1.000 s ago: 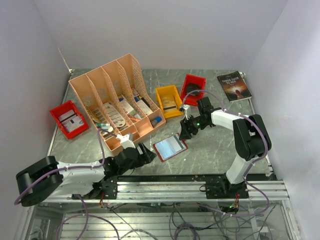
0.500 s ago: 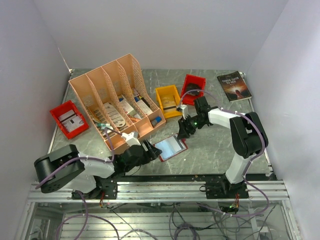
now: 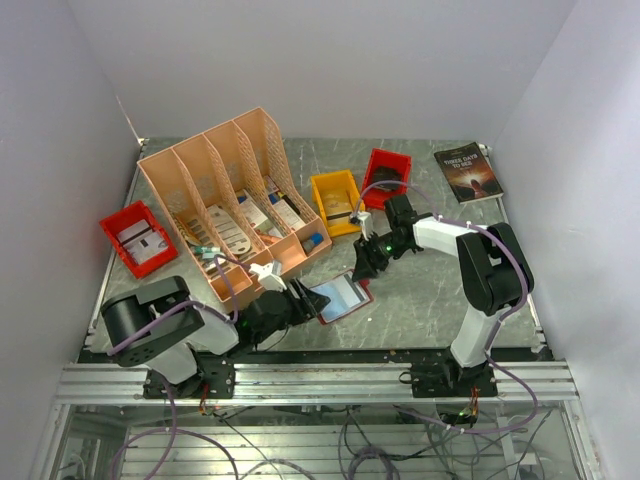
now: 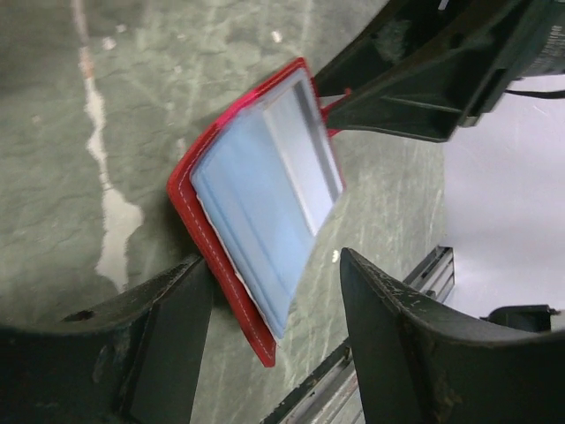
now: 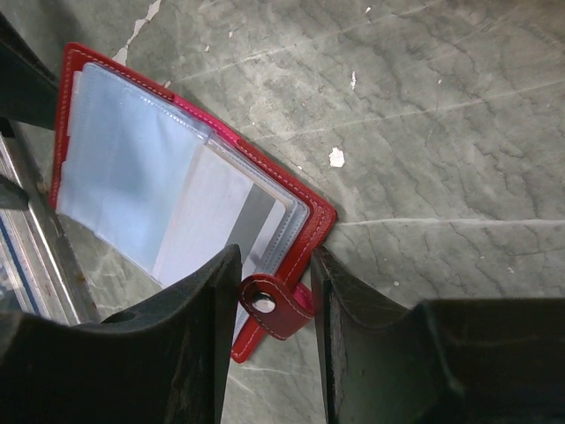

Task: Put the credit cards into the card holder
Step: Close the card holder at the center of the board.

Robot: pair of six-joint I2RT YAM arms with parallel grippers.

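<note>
Left claw [image 4: 274, 261] advanced, narrowed, straddling card holder [image 4: 256, 185] edge; right claw [image 5: 275, 265] narrowed, grasping its snap tab [image 5: 274, 305].

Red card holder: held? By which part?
Yes, by the right tool. Right tool brackets the snap tab of the red leather card holder, left tool open around its opposite edge.

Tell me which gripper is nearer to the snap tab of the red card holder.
Right. The right gripper straddles the snap tab; the left gripper is at the opposite side of the card holder.
</note>
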